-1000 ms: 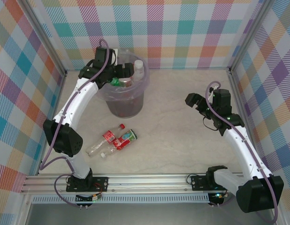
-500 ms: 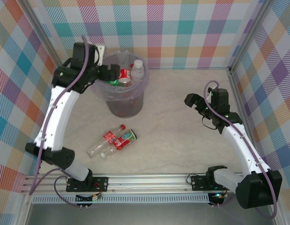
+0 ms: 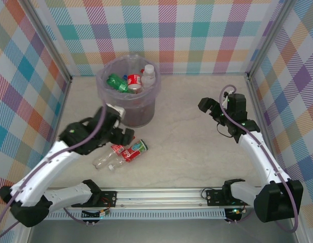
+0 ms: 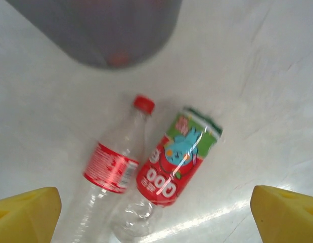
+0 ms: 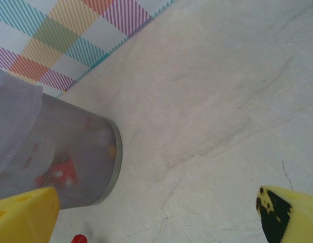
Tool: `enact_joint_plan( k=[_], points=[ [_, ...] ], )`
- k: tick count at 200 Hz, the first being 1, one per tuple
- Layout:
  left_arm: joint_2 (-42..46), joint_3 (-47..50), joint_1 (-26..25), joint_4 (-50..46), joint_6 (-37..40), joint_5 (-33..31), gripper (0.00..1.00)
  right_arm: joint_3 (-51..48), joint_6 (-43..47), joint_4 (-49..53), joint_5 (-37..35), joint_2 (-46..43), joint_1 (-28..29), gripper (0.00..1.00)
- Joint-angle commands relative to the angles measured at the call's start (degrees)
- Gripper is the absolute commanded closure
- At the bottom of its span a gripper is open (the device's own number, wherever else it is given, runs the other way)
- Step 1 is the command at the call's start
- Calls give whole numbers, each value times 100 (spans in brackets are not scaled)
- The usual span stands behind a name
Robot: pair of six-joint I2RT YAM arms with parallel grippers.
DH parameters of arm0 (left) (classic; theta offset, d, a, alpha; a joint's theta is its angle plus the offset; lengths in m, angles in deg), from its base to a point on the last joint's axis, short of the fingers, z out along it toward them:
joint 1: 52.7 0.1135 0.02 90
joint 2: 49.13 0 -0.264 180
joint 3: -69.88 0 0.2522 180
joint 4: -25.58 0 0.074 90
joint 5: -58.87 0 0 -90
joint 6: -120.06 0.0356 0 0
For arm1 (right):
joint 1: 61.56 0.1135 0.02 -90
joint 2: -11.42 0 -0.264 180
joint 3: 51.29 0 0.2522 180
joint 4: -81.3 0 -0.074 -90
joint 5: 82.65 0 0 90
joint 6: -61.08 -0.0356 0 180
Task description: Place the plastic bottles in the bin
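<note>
Two plastic bottles lie side by side on the table: a clear one with a red label and red cap (image 3: 108, 156) (image 4: 112, 171), and one with a red and green label (image 3: 134, 150) (image 4: 175, 163). My left gripper (image 3: 124, 136) (image 4: 156, 217) hovers open well above them, yellow fingertips (image 4: 26, 212) wide apart and nothing between them. The bin (image 3: 109, 97) (image 4: 103, 30) (image 5: 70, 162) stands at the back and holds several bottles, among them a green one (image 3: 116, 82). My right gripper (image 3: 207, 106) (image 5: 156, 217) is open over bare table on the right.
Checked walls close the cell at the back and on both sides. A metal rail (image 3: 161, 193) runs along the near edge. Bare tabletop (image 3: 196, 147) lies between the bin and my right arm.
My left arm swung from over the bin, down and toward the near side, to above the two bottles on the table. The green bottle now lies free in the bin. The right arm barely moved.
</note>
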Motion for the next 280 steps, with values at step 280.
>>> enact_joint_plan(
  k=[280],
  points=[
    [-2507,1589,-1269,4075,-145,-175,33,-145,-43,135,-247,-767,-16,1]
  ],
)
